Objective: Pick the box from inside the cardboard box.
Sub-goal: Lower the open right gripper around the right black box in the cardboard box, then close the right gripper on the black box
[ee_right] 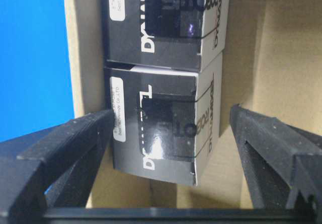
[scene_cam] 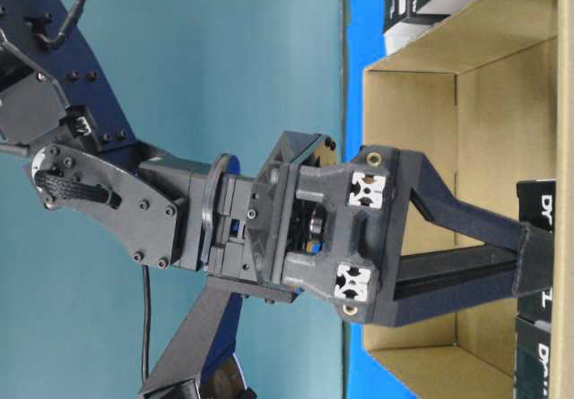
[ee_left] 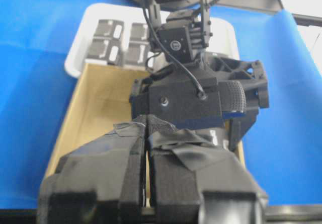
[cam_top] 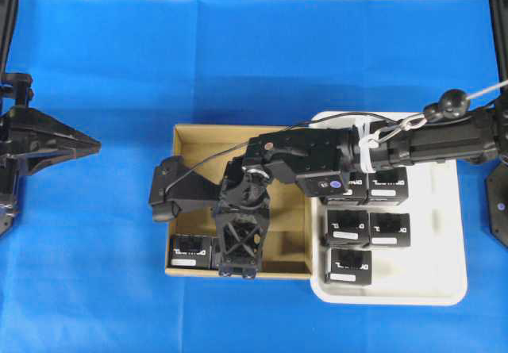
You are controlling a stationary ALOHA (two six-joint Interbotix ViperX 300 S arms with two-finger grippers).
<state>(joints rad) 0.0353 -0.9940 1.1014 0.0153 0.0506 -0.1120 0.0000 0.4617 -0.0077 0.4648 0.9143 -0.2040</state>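
The cardboard box [cam_top: 198, 143] lies mid-table, with black boxes along its near wall. My right gripper [cam_top: 238, 270] reaches down into it from the right. In the right wrist view the right gripper [ee_right: 170, 117] is open and straddles one black box [ee_right: 156, 126]. The left finger [ee_right: 75, 138] sits close against the labelled side, and the right finger [ee_right: 261, 143] stands clear of it. A second black box [ee_right: 161, 22] lies just beyond the first. Another box [cam_top: 190, 251] shows left of the gripper. My left gripper [cam_top: 86, 141] is shut and empty, hovering at the far left.
A white tray [cam_top: 444, 210] with several identical black boxes [cam_top: 348, 226] touches the cardboard box's right side. Blue cloth [cam_top: 95, 274] covers the table. The right arm [cam_top: 413, 143] crosses above the tray. The left wrist view shows the cardboard box's floor [ee_left: 100, 98] beyond the shut fingers [ee_left: 126, 158].
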